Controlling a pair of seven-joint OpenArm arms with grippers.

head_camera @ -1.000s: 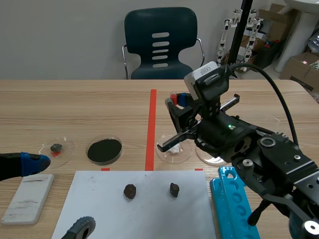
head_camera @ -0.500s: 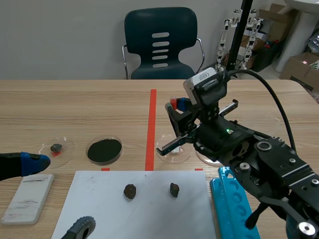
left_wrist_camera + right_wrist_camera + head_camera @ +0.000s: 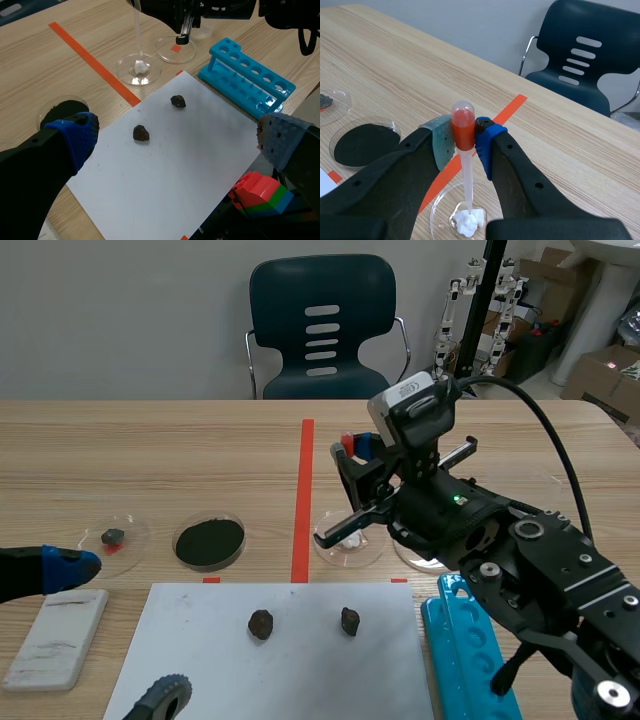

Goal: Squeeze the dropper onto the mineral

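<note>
- Right gripper clenched on the dropper, which stands upright with its red bulb up.
- Dropper tip is at the white mineral in the clear dish.
- Clear dish lies at 12 o'clock from a dark rock on the paper.
- Black powder dish at the clear dish's 9 o'clock.
- Left gripper released and holding nothing, at the paper's 9 o'clock.

— Is there any writing to read here?
— None I can make out. The white camera housing on the right arm bears a small dark mark, too small to read.
— The dropper? The blue test tube rack?
— No legible print on either. Any print on the cardboard boxes is too small to read.
</note>
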